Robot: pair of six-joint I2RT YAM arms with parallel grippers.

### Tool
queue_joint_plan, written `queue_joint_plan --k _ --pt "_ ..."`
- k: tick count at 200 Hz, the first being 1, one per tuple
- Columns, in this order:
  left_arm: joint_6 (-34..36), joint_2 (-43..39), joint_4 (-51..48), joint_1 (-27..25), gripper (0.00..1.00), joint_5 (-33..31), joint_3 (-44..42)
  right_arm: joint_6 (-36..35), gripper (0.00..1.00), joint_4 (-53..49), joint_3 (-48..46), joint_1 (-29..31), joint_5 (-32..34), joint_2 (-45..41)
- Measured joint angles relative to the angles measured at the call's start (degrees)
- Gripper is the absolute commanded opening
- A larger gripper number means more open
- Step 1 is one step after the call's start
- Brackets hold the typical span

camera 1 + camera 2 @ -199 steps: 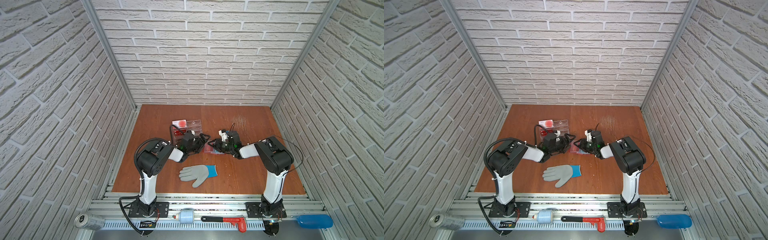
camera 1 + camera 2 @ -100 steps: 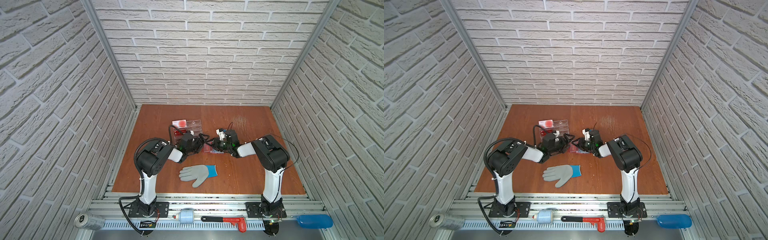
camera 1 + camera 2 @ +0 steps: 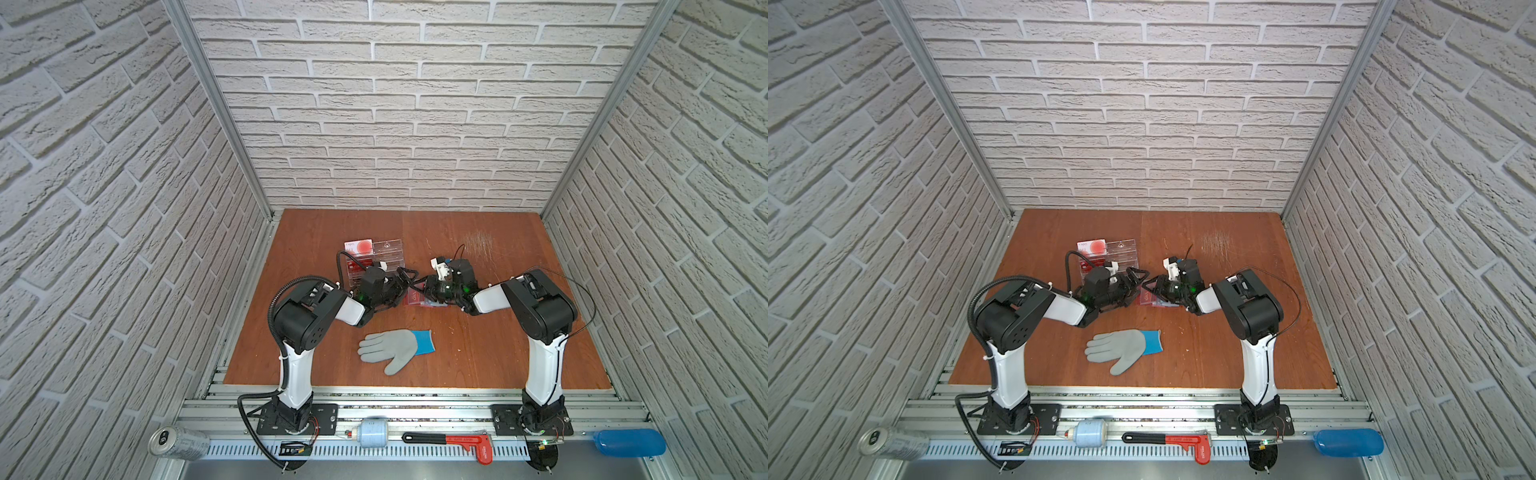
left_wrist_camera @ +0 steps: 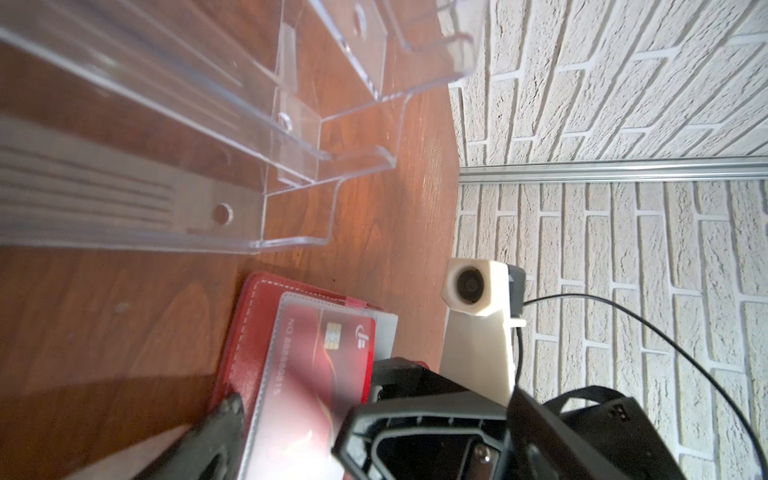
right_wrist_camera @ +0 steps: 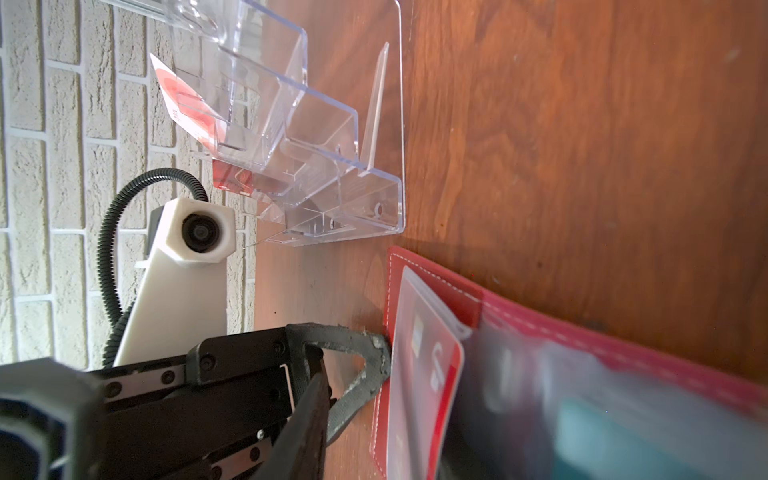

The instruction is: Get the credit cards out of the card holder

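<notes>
Left gripper (image 3: 405,286) spread wide, one fingertip (image 5: 380,353) touching card holder (image 4: 249,332) edge. Holder lies open; red card (image 4: 320,374) and blue card (image 5: 615,436) sit sleeved inside. Right gripper (image 3: 427,290) over holder's right side, grip unclear.

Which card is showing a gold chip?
The dark red card in the red wallet, under its clear sleeve; the white card with red circles stands in the clear stand and shows no chip.

A reddish-brown wooden table (image 3: 498,353). Near its middle lies an open red card holder (image 3: 415,297). Just beyond it, to the left, stands a clear stand (image 3: 386,254). Nearer, a grey glove (image 3: 395,349) lies flat.
</notes>
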Motion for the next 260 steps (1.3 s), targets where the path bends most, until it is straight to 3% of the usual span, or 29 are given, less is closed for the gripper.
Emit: queue_joint_plan --k 260 --pt "-1.22 0.46 2.08 0.11 0.98 0.13 -0.68 -3.32 0.30 -4.20 -2.73 -2.54 -3.10 -3.02"
